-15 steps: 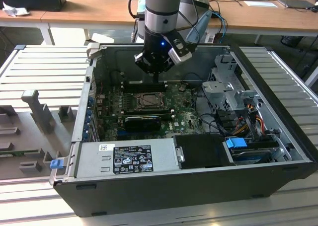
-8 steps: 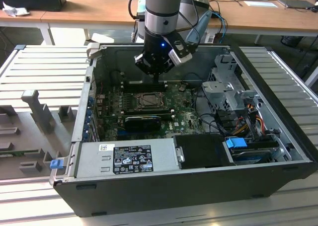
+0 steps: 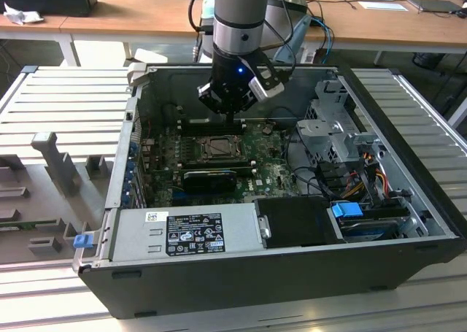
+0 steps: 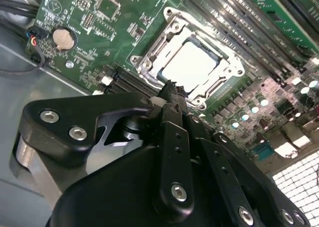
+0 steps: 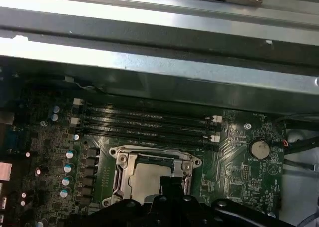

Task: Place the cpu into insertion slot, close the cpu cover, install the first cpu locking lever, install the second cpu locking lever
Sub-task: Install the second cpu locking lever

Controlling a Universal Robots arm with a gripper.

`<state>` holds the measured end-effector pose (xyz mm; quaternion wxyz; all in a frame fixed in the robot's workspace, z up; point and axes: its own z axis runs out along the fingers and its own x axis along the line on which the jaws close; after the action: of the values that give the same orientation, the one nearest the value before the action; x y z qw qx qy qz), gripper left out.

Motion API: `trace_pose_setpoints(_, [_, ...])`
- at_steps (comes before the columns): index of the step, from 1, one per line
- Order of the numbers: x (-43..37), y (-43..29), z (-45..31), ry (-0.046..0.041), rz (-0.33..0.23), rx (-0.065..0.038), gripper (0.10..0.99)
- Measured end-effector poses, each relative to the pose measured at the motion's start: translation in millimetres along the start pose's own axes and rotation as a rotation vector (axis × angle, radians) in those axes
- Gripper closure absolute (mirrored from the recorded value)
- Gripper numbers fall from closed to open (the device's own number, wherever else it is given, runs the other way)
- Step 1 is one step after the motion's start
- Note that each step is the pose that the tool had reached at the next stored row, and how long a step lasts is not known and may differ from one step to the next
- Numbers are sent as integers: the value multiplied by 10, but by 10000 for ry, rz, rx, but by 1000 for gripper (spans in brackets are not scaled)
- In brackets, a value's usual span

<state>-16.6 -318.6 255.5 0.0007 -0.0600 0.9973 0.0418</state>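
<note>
Hovering inside the open computer case (image 3: 292,273), the claw (image 3: 232,117), just above the far edge of the insertion slot (image 3: 219,148) in the exterior view. The claw (image 4: 172,90) is shut and holds nothing. In both wrist views, lying flat in the slot, the cpu (image 4: 194,65) with its pale top facing up, close under the tip of the claw (image 5: 172,183) and partly hidden by it along one edge. Lying around the cpu (image 5: 147,179), the cover (image 4: 149,62), a silver metal frame, with the chip showing through its window; looks lowered onto the socket, not standing up. Not possible to tell if the claw touches the cover (image 5: 127,169) or only hangs near it. Beside the socket, a row of long black memory slots (image 5: 144,122), and a little apart on the green board a round coin battery (image 5: 259,148). On the other side, a group of small capacitors (image 5: 67,167). In the exterior view, near the socket on the side toward the camera, a long black expansion card (image 3: 210,180); further that way a grey power supply (image 3: 186,233); at the exterior view's right a metal drive cage (image 3: 336,128) with coloured cables. Nothing standing between claw and socket.
</note>
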Motion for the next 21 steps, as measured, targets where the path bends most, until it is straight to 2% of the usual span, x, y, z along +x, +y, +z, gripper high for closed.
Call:
trace_pose_setpoints(2, [6, -57, -2, 0, 0, 0, 980])
trace_pose_setpoints(9, [25, -197, 33, 21, 71, -4, 980])
trace_pose_setpoints(16, [44, -325, 34, 21, 71, -2, 980])
trace_pose_setpoints(19, [50, -358, 82, 127, 86, -18, 980])
trace_pose_setpoints(21, [60, -393, 100, 138, 86, -25, 980])
